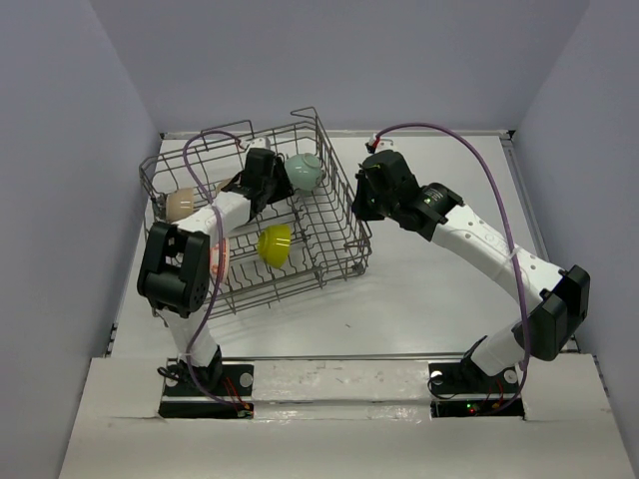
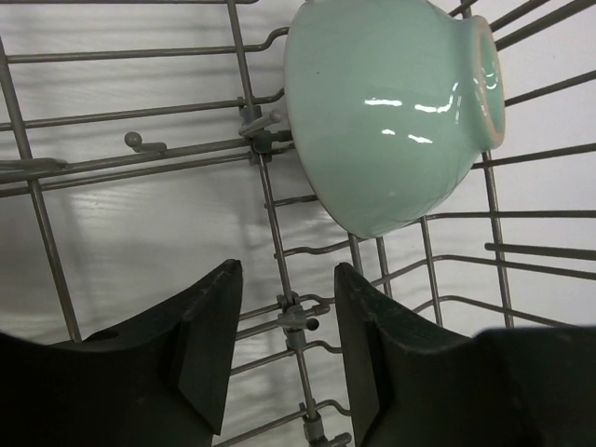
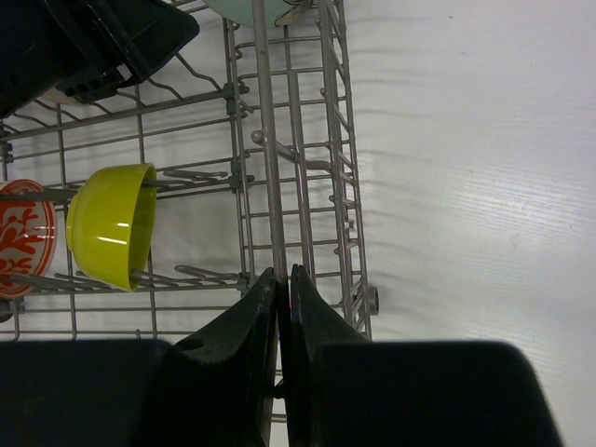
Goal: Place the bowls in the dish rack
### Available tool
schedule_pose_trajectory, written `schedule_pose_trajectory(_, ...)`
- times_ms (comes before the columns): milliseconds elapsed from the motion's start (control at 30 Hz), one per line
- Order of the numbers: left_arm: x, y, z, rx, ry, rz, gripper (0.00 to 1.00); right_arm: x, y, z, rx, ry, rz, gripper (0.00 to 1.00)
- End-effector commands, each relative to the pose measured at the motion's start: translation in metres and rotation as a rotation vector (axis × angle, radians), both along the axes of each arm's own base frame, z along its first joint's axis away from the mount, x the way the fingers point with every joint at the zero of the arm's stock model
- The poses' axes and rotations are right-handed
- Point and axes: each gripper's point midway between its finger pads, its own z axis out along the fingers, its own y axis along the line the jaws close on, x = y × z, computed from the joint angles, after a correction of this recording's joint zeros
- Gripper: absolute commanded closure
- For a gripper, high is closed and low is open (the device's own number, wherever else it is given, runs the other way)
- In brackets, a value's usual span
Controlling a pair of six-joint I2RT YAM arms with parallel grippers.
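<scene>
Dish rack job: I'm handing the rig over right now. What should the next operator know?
Left gripper: open, empty, inside the dish rack beside the celadon bowl, not touching it.
Right gripper: shut on a wire of the rack's right wall.
Done, in the rack: celadon bowl, yellow-green bowl, patterned bowl, one cream bowl.
Left: the second cream bowl is only partly visible in the rack; check behind the left arm.

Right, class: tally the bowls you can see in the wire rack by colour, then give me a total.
Pale celadon green round bowl: 1
Bright yellow-green round bowl: 1
Orange-red-and-white patterned bowl: 1
Cream round bowl: 1
Total: 4 in clear view, all inside the grey wire dish rack; another is partly hidden.
</scene>
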Motion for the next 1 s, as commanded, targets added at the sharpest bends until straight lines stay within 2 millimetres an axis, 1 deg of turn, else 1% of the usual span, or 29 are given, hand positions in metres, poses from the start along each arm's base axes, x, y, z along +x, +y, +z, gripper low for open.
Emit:
schedule_pose_trajectory(0, 0.009, -0.012, 0.096, 0.019, -0.197, -0.068, 0.44, 0.008, -0.004, 0.012, 0.008, -0.028, -0.055, 0.98)
schedule_pose_trajectory(67, 0.007, -0.016, 0.116, 0.045, -0.226, -0.098, 0.43, 0.009, -0.005, 0.014, 0.01, -0.033, -0.057, 0.97)
schedule_pose_trajectory(133, 0.001, -0.024, 0.151, 0.04, -0.287, -0.115, 0.4, 0.009, -0.006, 0.018, 0.017, -0.043, -0.067, 0.95)
schedule_pose_trajectory(167, -0.002, -0.025, 0.164, 0.037, -0.309, -0.12, 0.4, 0.009, -0.007, 0.02, 0.018, -0.048, -0.07, 0.94)
schedule_pose_trajectory(200, -0.009, -0.024, 0.184, 0.023, -0.346, -0.122, 0.39, 0.009, -0.008, 0.024, 0.023, -0.055, -0.074, 0.91)
schedule_pose_trajectory(233, -0.013, -0.023, 0.197, 0.014, -0.369, -0.12, 0.39, 0.009, -0.009, 0.026, 0.025, -0.059, -0.079, 0.9)
schedule_pose_trajectory(267, -0.023, -0.02, 0.223, -0.002, -0.416, -0.116, 0.37, 0.01, -0.01, 0.031, 0.031, -0.069, -0.083, 0.86)
schedule_pose_trajectory(333, -0.034, -0.014, 0.247, -0.003, -0.461, -0.105, 0.34, 0.009, -0.012, 0.038, 0.035, -0.084, -0.087, 0.82)
schedule_pose_trajectory(367, -0.049, -0.007, 0.266, -0.009, -0.495, -0.1, 0.33, 0.01, -0.013, 0.043, 0.037, -0.097, -0.095, 0.77)
schedule_pose_trajectory(433, -0.064, 0.0, 0.284, -0.006, -0.531, -0.1, 0.32, 0.011, -0.015, 0.049, 0.043, -0.112, -0.104, 0.73)
schedule_pose_trajectory(467, -0.082, 0.006, 0.296, -0.011, -0.556, -0.105, 0.31, 0.011, -0.018, 0.054, 0.049, -0.125, -0.114, 0.71)
schedule_pose_trajectory(500, -0.091, 0.009, 0.302, -0.011, -0.572, -0.109, 0.31, 0.011, -0.019, 0.057, 0.052, -0.133, -0.117, 0.63)
schedule_pose_trajectory(533, -0.099, 0.011, 0.297, 0.005, -0.572, -0.12, 0.3, 0.01, -0.021, 0.064, 0.061, -0.15, -0.121, 0.58)
schedule_pose_trajectory(567, -0.117, 0.02, 0.313, -0.004, -0.618, -0.116, 0.29, 0.01, -0.023, 0.066, 0.066, -0.16, -0.125, 0.54)
schedule_pose_trajectory(600, -0.126, 0.024, 0.316, 0.001, -0.635, -0.117, 0.28, 0.01, -0.024, 0.07, 0.074, -0.177, -0.134, 0.48)
schedule_pose_trajectory(633, -0.133, 0.027, 0.318, 0.006, -0.647, -0.119, 0.28, 0.01, -0.026, 0.073, 0.076, -0.189, -0.139, 0.43)
schedule_pose_trajectory(667, -0.139, 0.034, 0.312, 0.027, -0.646, -0.103, 0.26, 0.011, -0.029, 0.077, 0.075, -0.204, -0.148, 0.36)
schedule_pose_trajectory(700, -0.153, 0.043, 0.322, 0.02, -0.682, -0.087, 0.24, 0.011, -0.032, 0.085, 0.086, -0.227, -0.156, 0.27)
schedule_pose_trajectory(733, -0.156, 0.046, 0.315, 0.031, -0.676, -0.084, 0.23, 0.012, -0.035, 0.09, 0.083, -0.243, -0.167, 0.07)
schedule_pose_trajectory(767, -0.162, 0.049, 0.316, 0.029, -0.687, -0.084, 0.14, 0.012, -0.036, 0.094, 0.087, -0.255, -0.169, 0.0)
schedule_pose_trajectory(800, -0.172, 0.053, 0.321, 0.019, -0.71, -0.083, 0.06, 0.012, -0.037, 0.099, 0.091, -0.269, -0.17, 0.0)
schedule_pose_trajectory(833, -0.174, 0.054, 0.311, 0.023, -0.698, -0.082, 0.01, 0.012, -0.039, 0.107, 0.097, -0.285, -0.172, 0.0)
schedule_pose_trajectory(867, -0.177, 0.056, 0.308, 0.017, -0.699, -0.078, 0.01, 0.011, -0.041, 0.111, 0.091, -0.296, -0.169, 0.0)
schedule_pose_trajectory(900, -0.186, 0.06, 0.312, 0.003, -0.72, -0.07, 0.01, 0.01, -0.043, 0.113, 0.087, -0.303, -0.174, 0.0)
schedule_pose_trajectory(933, -0.188, 0.063, 0.311, 0.002, -0.724, -0.061, 0.01, 0.007, -0.047, 0.118, 0.094, -0.314, -0.176, 0.0)
schedule_pose_trajectory(967, -0.194, 0.069, 0.31, 0.002, -0.736, -0.043, 0.01, 0.006, -0.051, 0.119, 0.086, -0.322, -0.184, 0.0)
